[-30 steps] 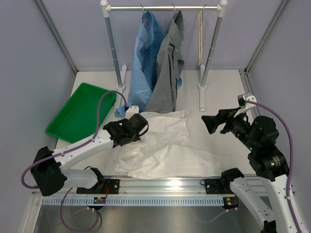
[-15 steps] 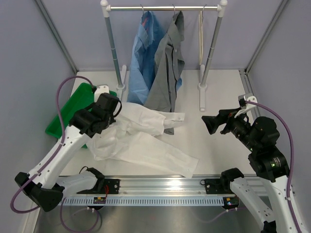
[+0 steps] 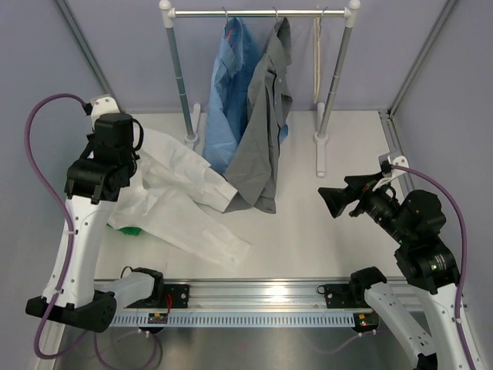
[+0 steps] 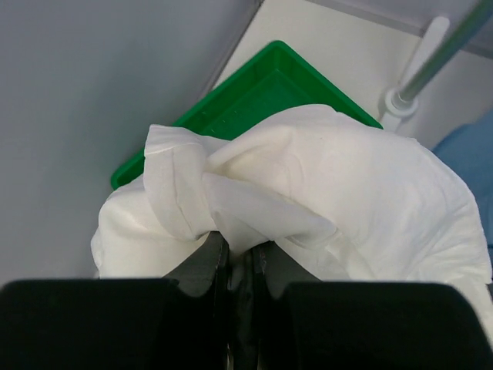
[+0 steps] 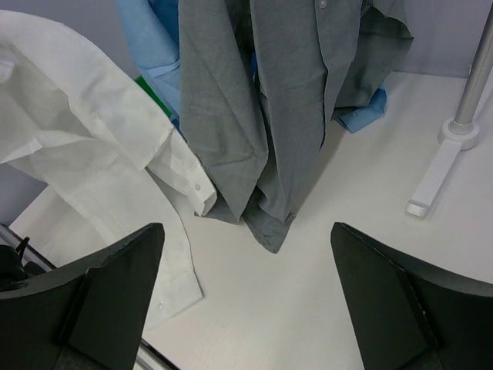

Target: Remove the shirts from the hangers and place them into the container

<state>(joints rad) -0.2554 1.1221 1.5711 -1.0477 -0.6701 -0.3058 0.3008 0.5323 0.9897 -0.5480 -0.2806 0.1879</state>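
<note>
Left pincer (image 4: 240,248) pinching a bunch of white shirt (image 4: 323,177), held high over the green container (image 4: 258,85) — likely so the sleeve trailing on the worktop (image 3: 323,239) clears its wall. Right pincer (image 3: 333,202) spread wide, empty — blue shirt (image 3: 227,92) and grey shirt (image 3: 266,123) hang from the rail (image 3: 262,12).

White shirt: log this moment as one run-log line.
left gripper: shut on white shirt | white shirt: above green tray | right gripper: open, empty

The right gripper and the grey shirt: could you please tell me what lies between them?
Only bare table lies between the open right gripper and the grey shirt, as the top external and right wrist views show.
</note>
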